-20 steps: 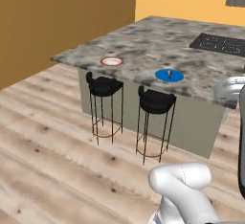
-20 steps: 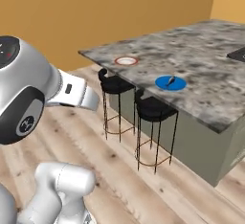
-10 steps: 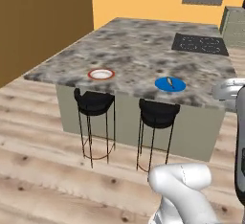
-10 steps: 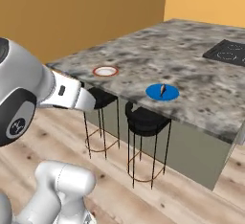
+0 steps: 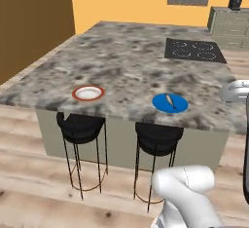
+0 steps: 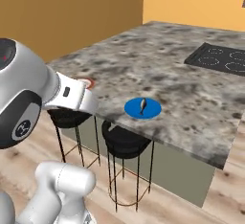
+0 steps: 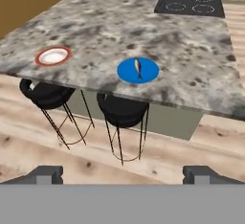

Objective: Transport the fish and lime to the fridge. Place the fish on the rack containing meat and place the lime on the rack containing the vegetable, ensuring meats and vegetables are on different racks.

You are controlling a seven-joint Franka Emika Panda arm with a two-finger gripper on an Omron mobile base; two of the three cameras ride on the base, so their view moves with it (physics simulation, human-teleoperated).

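Barely begun: fish [image 7: 138, 68] lay on blue plate [image 7: 125, 72] atop the counter [image 7: 143, 22], untouched. Fingers [image 7: 124, 173] spread wide, empty, well short of it. Fridge and lime unseen; both transports left.

A: Light is falling evenly and bright; stools [image 7: 122, 110] are casting no visible floor shadows.
B: No glare showing; rendering is looking soft, slightly blurred throughout.
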